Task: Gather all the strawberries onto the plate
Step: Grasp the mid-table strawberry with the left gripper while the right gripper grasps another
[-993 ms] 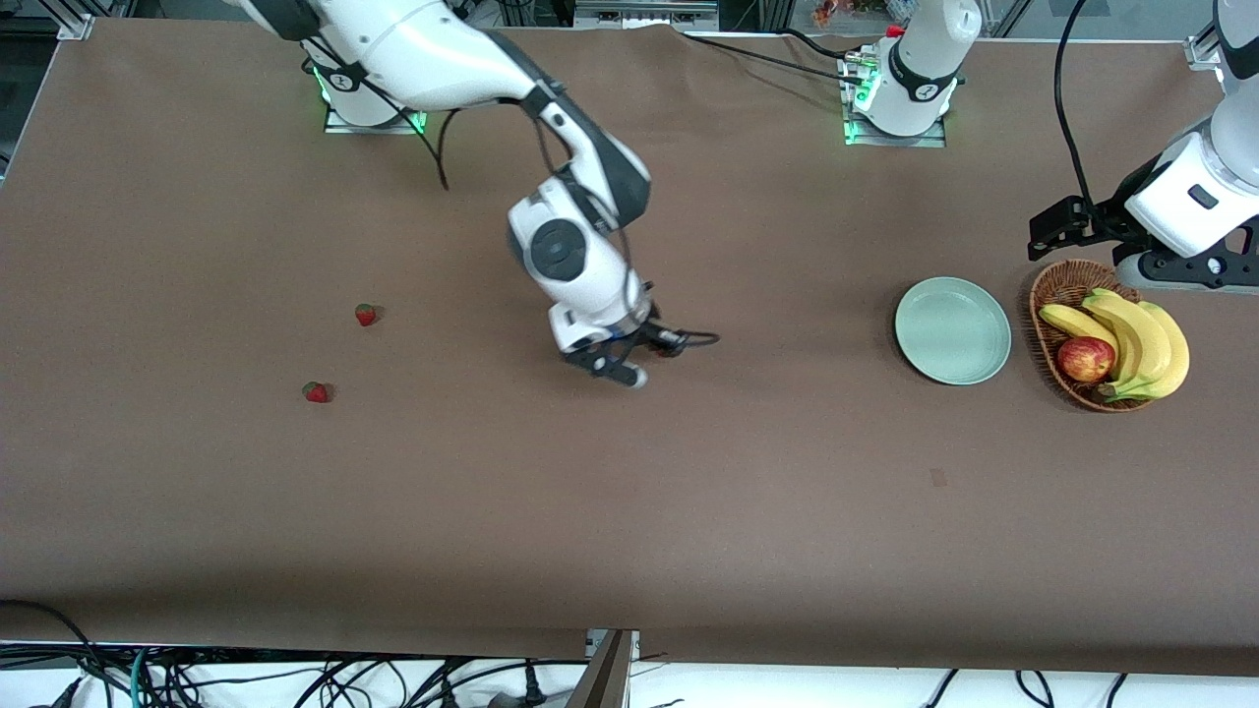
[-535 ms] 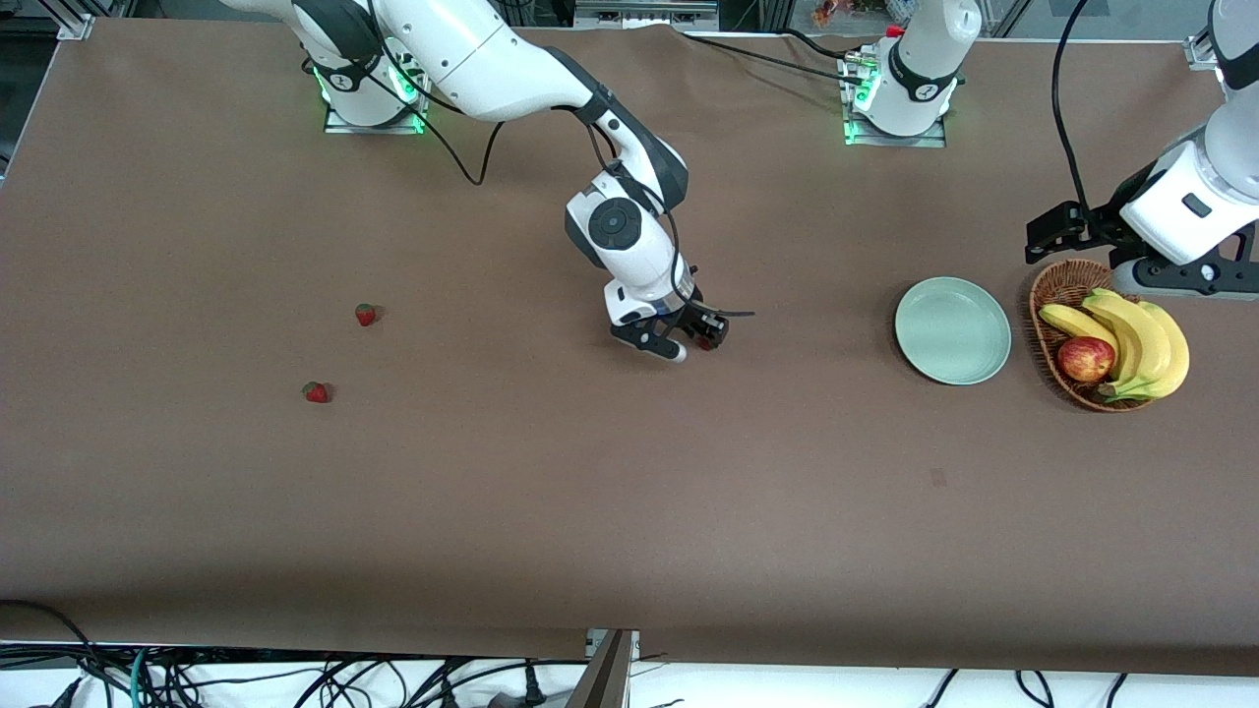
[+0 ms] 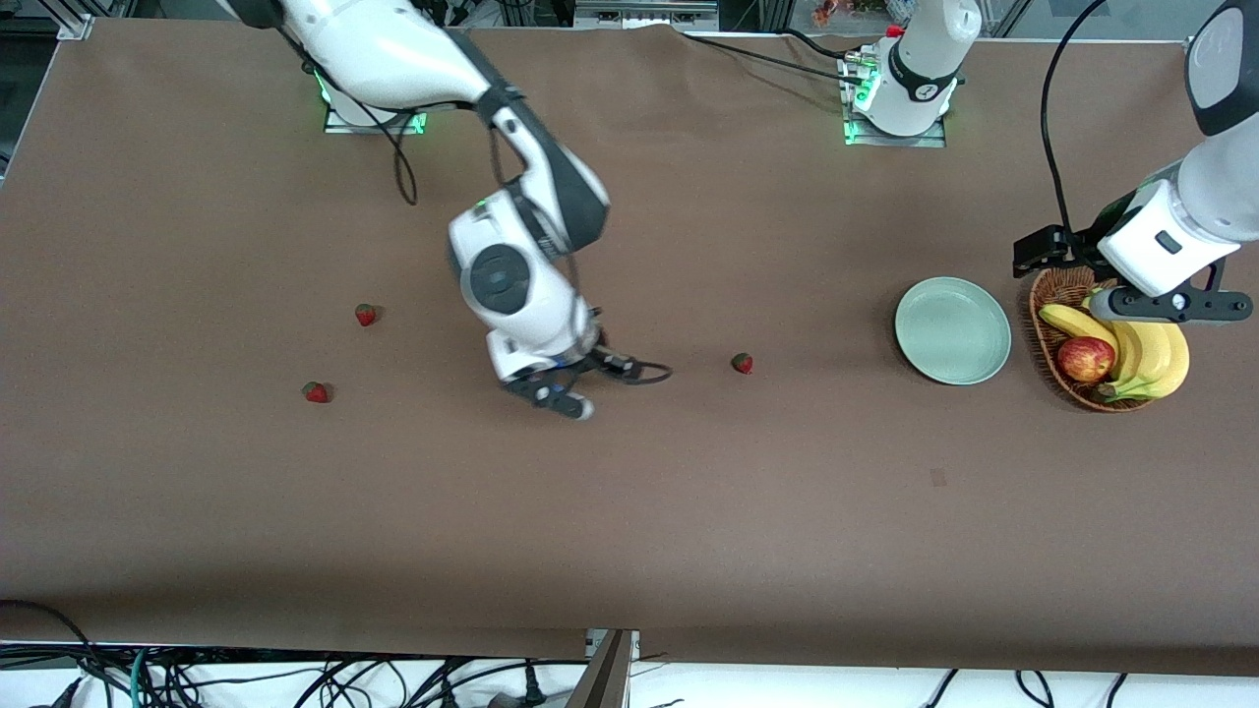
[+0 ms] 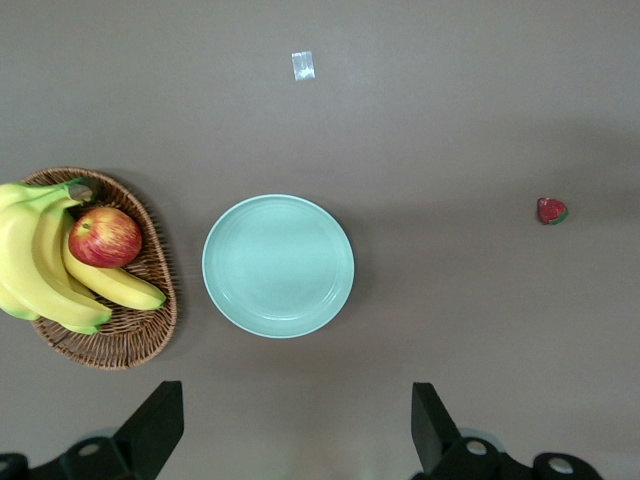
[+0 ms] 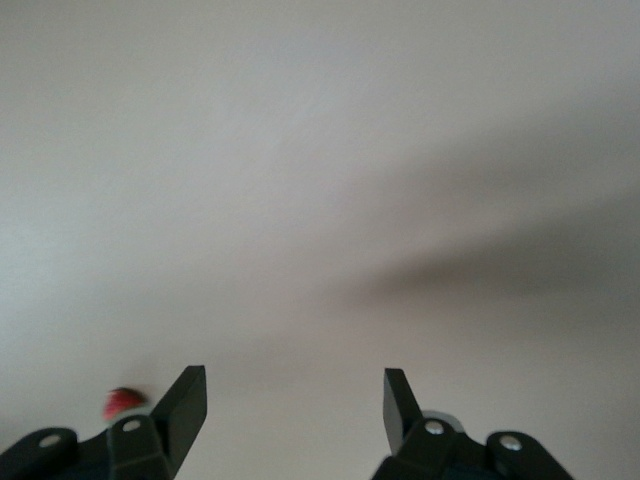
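Strawberries: three in all, every one lying on the bare worktop (image 3: 629,531), none on the plate.
First strawberry (image 3: 743,364): alone between the right gripper and the plate, apart from both; also seen in the left wrist view (image 4: 551,210).
Second strawberry (image 3: 366,315): toward the right arm's end of the worktop.
Third strawberry (image 3: 316,392): near the second one and nearer to the front camera.
Plate (image 3: 952,330): one, round, pale mint-green, with nothing on it, just beside the basket, toward the left arm's end of the worktop.
Right gripper (image 3: 575,388): low over the middle of the worktop, between the first strawberry and the other two; its jaws stand spread with nothing between them in the right wrist view (image 5: 295,400).
Left gripper (image 3: 1161,307): up in the air over the basket; its jaws stand spread wide and hold nothing in the left wrist view (image 4: 295,430).
Basket (image 3: 1049,329): one, brown woven wicker, at the left arm's end of the worktop.
Apple (image 3: 1085,359): one, red-yellow, in the basket, touching the bananas.
Bananas (image 3: 1146,354): a yellow bunch in the basket; at least three fruits show, the exact count is unclear.
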### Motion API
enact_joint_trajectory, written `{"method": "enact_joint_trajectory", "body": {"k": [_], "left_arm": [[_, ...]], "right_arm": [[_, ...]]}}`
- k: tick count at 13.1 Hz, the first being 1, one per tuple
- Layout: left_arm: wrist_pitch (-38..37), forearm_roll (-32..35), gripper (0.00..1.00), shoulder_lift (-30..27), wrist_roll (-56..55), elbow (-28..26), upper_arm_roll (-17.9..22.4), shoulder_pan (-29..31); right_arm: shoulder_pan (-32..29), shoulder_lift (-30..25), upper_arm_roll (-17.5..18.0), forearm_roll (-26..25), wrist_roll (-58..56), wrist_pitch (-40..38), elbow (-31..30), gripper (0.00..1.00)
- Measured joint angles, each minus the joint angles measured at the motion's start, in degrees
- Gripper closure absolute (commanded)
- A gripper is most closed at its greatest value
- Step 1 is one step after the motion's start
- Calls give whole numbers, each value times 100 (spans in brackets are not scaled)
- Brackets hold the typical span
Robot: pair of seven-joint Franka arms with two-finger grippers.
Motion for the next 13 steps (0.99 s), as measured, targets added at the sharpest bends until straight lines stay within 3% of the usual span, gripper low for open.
{"method": "enact_joint_trajectory", "body": {"k": [2,5,10,13], "left_arm": [[236,-15,0,19,-230,-258,-62,-19],[929,-27,0,10,-927,-857,-550,-51],[2621,-29,0,89,-2655,-1802,-1666,-124],[3537,-29,0,586,-3542,-1896,-2124,-175]], "right_arm": [[-497,-194,-161,-4,-1126,-715,-9,21],[-738,-226,-968,-6,-2887,-1169,-234,21],[-757,-222,-2263,-2,-5338,-894,-1176,21],[-806,-222,-2598,93,-6249,-241,-1850,21]]}}
